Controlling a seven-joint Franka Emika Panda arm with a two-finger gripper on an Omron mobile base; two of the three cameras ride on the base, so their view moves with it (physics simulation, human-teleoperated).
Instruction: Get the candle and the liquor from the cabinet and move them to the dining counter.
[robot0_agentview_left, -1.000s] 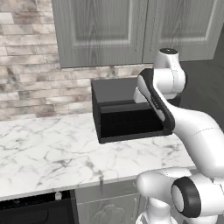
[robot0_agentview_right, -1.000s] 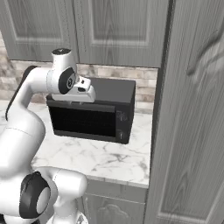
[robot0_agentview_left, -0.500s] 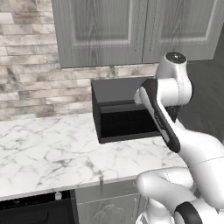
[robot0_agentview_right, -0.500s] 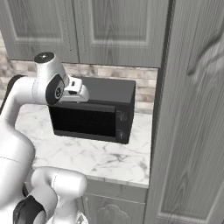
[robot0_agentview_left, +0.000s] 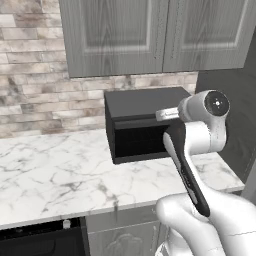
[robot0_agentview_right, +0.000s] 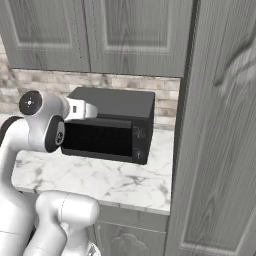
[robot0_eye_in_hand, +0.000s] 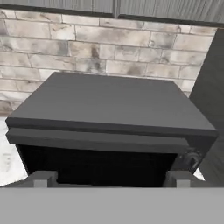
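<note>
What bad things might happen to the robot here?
The fingers are spread wide right in front of the black microwave, so pushing forward might bump it. The cabinet doors above are shut, so reaching up for the candle and liquor would likely hit wood first. The tall grey panel stands close beside the arm and could block a swing.

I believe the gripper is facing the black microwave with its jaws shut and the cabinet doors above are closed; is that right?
Not quite: the jaws are open. In the hand view the gripper shows its two fingertips set wide apart with nothing between them. The rest holds: it faces the black microwave, and the cabinet doors above are closed.
</note>
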